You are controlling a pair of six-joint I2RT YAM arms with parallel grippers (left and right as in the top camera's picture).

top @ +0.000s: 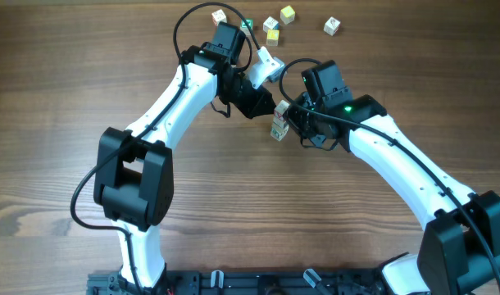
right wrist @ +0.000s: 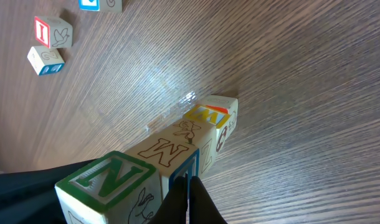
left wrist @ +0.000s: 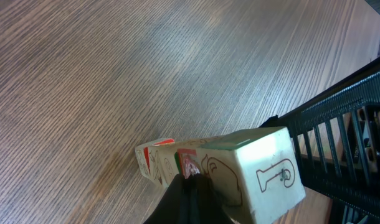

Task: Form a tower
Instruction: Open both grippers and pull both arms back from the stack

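Overhead: the tower (top: 279, 128) is standing near the middle of the worktop (top: 86, 98), one cube wide. The left end effector (top: 272, 107) and the right end effector (top: 292, 123) are flanking it from opposite sides. Six loose cubes (top: 288, 13) are lying by the far edge, well apart from the column.

Left wrist: the left end effector (left wrist: 190, 196) is showing its fingers pressed together and gripping nothing, with the tips lying against the tower's (left wrist: 240, 168) side.

Right wrist: the right end effector (right wrist: 189, 199) is likewise closed and empty, touching the column, which a green N cube (right wrist: 106, 180) is crowning.

Assessment: several cubes are already stacked. With loose cubes waiting, the task is judged partly complete, and both arms appear to be steadying the tower.
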